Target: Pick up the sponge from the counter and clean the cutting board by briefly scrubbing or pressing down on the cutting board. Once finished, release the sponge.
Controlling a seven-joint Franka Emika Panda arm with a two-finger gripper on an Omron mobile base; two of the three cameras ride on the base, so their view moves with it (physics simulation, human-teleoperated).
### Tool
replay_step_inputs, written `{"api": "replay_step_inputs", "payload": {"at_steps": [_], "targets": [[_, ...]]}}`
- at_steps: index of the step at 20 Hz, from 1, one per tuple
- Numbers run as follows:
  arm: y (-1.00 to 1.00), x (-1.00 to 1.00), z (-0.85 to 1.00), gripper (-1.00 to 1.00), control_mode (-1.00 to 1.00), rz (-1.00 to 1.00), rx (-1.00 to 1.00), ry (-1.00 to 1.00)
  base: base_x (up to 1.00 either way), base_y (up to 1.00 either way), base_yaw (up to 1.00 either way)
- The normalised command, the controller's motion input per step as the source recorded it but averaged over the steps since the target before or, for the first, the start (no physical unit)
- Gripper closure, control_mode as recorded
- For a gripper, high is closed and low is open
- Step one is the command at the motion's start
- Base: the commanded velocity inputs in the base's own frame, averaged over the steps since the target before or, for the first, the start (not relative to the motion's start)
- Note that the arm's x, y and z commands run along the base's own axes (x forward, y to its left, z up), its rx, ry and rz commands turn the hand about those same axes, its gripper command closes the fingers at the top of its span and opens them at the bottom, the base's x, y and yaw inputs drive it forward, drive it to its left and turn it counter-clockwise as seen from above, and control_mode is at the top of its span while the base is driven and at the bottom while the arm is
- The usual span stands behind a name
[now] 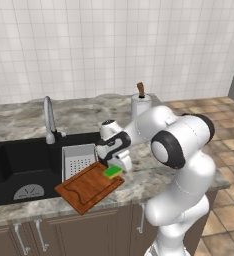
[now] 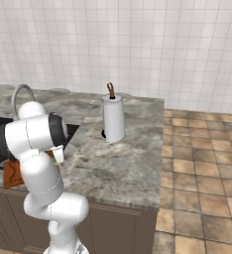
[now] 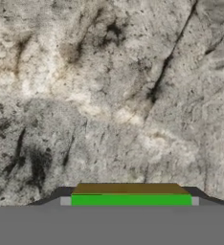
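Observation:
The reddish-brown cutting board (image 1: 86, 187) lies at an angle on the marbled counter (image 1: 149, 175), partly over the sink's front right corner. The green sponge (image 1: 112, 172) sits at the board's right corner, low on it or just above; contact is unclear. My gripper (image 1: 115, 168) reaches down onto it from the right and is shut on the sponge. In the hand view the sponge (image 3: 130, 199) spans the gap between the fingertips, its yellow layer facing the counter (image 3: 109, 95). A sliver of the board (image 2: 11, 174) shows behind the arm in the right base view.
A black sink basin (image 1: 19, 165) with a faucet (image 1: 49, 120) lies left of the board. A grey perforated tray (image 1: 78, 160) leans just behind the board. A paper towel roll (image 1: 141, 104) (image 2: 113, 119) stands at the back of the counter. The counter ends on the right over tiled floor (image 2: 202, 163).

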Motion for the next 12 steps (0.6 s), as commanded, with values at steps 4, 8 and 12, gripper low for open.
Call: {"api": "replay_step_inputs", "payload": {"at_steps": [4, 8, 12], "targets": [[-0.94, 0.0, 0.11, 1.0, -1.0, -0.01, -0.08, 0.0, 0.0, 0.0, 0.0], [-0.99, 0.03, 0.03, 1.0, -1.0, 0.0, -0.03, 0.0, 0.0, 0.0, 0.0], [-0.88, 0.08, -0.06, 1.0, -1.0, 0.0, 0.0, 0.0, 0.0, 0.0, 0.0]]}}
